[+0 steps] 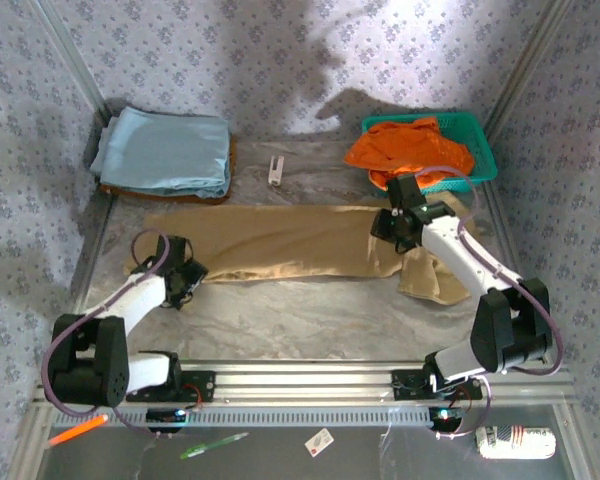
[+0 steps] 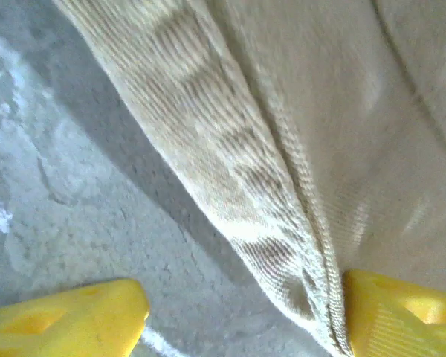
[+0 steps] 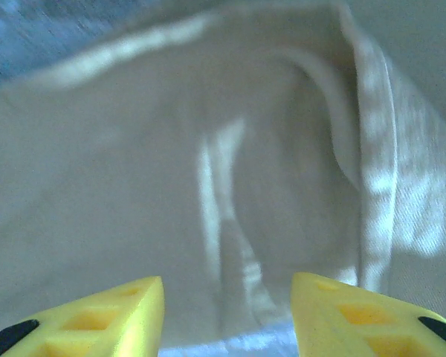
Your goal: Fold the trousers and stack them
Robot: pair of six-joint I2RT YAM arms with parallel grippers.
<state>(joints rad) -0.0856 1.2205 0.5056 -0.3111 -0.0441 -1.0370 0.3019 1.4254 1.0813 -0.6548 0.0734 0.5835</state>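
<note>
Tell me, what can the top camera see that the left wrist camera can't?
Top camera: the whole tan trousers spread across the table, the right gripper over them, a blue folded cloth, an orange garment in a green basket. Left wrist camera: the trousers' ribbed weave up close between yellow fingers. Both: the trousers and the open left gripper.

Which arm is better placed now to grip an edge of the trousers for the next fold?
Probably the left. The open left gripper straddles the seamed edge of the trousers, one finger against it. The open right gripper faces bunched cloth at the other end, a less clean hold.
</note>
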